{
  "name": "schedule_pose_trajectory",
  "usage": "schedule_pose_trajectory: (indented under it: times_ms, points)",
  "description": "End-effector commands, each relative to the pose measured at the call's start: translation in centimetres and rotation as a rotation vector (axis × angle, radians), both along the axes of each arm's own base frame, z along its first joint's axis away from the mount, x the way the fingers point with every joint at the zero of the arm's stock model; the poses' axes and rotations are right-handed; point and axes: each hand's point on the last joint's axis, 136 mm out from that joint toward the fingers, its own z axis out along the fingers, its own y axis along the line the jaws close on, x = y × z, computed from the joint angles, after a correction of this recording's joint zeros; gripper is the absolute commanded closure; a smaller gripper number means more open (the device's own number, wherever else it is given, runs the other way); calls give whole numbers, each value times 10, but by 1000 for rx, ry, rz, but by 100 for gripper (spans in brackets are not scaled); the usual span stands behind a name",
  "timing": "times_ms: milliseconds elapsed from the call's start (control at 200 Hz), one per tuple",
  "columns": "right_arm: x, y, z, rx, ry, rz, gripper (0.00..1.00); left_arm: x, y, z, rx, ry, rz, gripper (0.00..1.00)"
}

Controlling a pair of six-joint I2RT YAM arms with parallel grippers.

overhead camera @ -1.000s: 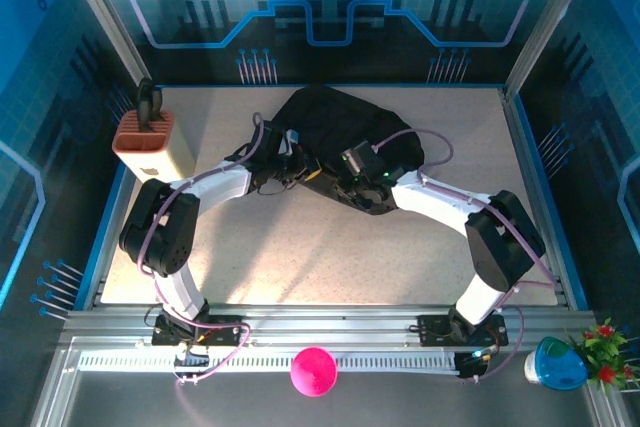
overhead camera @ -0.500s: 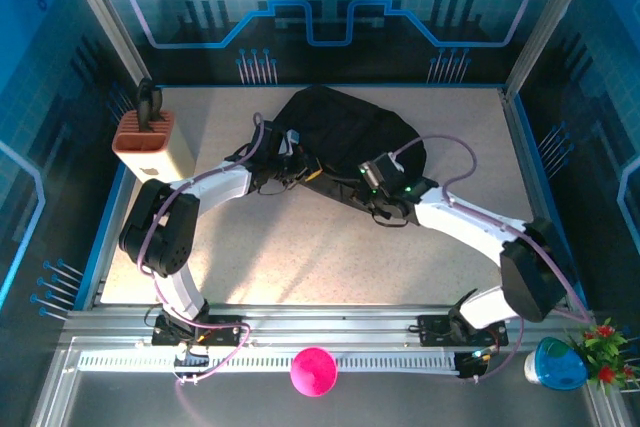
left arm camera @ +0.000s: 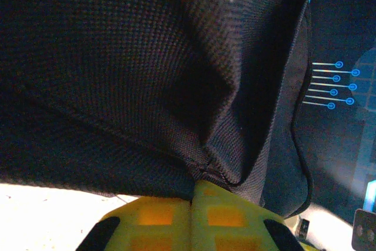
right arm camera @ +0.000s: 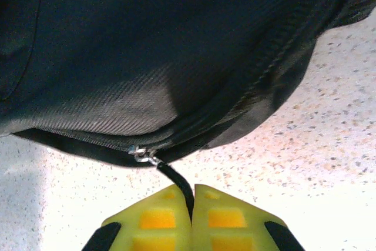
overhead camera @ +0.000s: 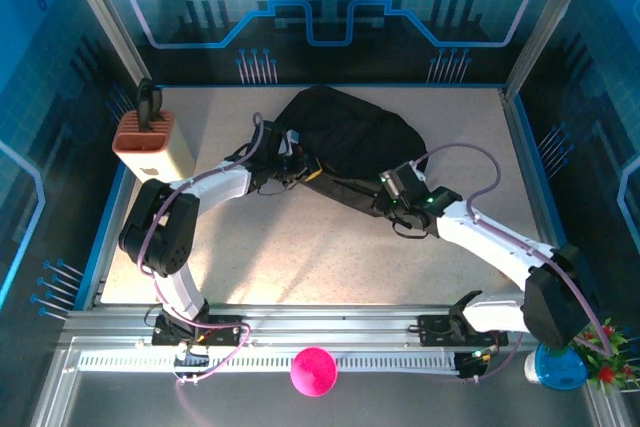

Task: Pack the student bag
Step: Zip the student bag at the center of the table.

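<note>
Here, the top view shows the bag (overhead camera: 345,137), black and crumpled, lying on the table (overhead camera: 300,257) at the middle of its far half, with its rounded mass close to the far edge and its lower hem drawn out toward the right.

Left arm: it reaches in from the near-left corner to the bag's left side. In the wrist view the left gripper (left arm camera: 192,187) has its yellow fingers pressed together on a pinched fold of the bag's woven fabric, which bunches and rises from the tips.

Right arm: it reaches in from the near-right corner to the bag's near-right hem. In the wrist view the right gripper (right arm camera: 192,192) is closed on the black zip pull (right arm camera: 176,179). The pull runs taut from between the fingertips to a silver slider (right arm camera: 144,156) at the bag's edge, and the zip track curves away up and to the right. The speckled tabletop lies just beneath this edge.

Other items: a tan box (overhead camera: 150,147) with an orange-brown top stands at the left edge near the far-left corner, well apart from the bag. A pink ball (overhead camera: 313,370) rests on the rail in front of the near edge, between the two arm bases.
</note>
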Motion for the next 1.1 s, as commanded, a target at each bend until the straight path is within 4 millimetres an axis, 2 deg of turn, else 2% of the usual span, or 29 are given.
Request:
schedule_pose_trajectory:
  times_ms: [0, 280, 395, 485, 625, 675, 700, 710, 730, 820, 920, 1091]
  points:
    - [-14, -35, -6, -85, 41, -42, 100, 13, 18, 2, 21, -37, 56, 100]
    - [-17, -67, 0, -126, 44, -97, 100, 14, 22, 0, 25, -29, 64, 100]
    - [-17, -67, 0, -106, 45, -86, 100, 14, 21, 0, 19, -27, 63, 100]
    - [-11, -53, 2, -62, 26, -16, 100, 15, 19, -2, 10, -23, 54, 100]
    - [4, 2, 13, 75, -22, 224, 100, 17, 11, -1, -25, -18, 25, 100]
    - [7, 18, 16, 75, -26, 289, 100, 18, 10, -1, -34, -16, 21, 100]
    - [5, 24, 12, 66, -13, 319, 100, 18, 9, -1, -36, -15, 18, 100]
    - [9, 29, 19, 71, -31, 330, 100, 18, 9, -1, -37, -14, 18, 100]
    - [11, 36, 22, 71, -36, 357, 100, 19, 8, 0, -39, -17, 16, 100]
    - [15, 60, 25, 65, -29, 428, 100, 20, 7, 2, -44, -20, 10, 100]
    - [20, 60, 21, 35, -12, 404, 100, 22, 13, -1, -11, -20, 33, 100]
    - [19, 24, 9, -29, 37, 273, 100, 35, 40, -5, 47, -22, 107, 100]
